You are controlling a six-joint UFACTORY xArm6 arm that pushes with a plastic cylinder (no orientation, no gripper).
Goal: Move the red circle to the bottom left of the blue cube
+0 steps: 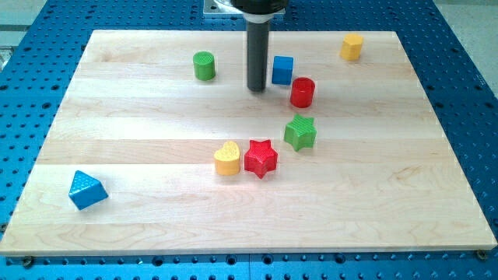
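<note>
The red circle (302, 92) is a short red cylinder standing on the wooden board, just below and to the right of the blue cube (282, 70). The two are close but apart. My tip (257, 89) is the lower end of the dark upright rod. It stands just left of the blue cube and about a block's width left of the red circle, touching neither.
A green cylinder (204, 66) stands left of the rod. A yellow block (352, 47) is at the top right. A green star (299, 132), a red star (261, 159) and a yellow heart (227, 159) lie mid-board. A blue triangle (85, 190) is at the bottom left.
</note>
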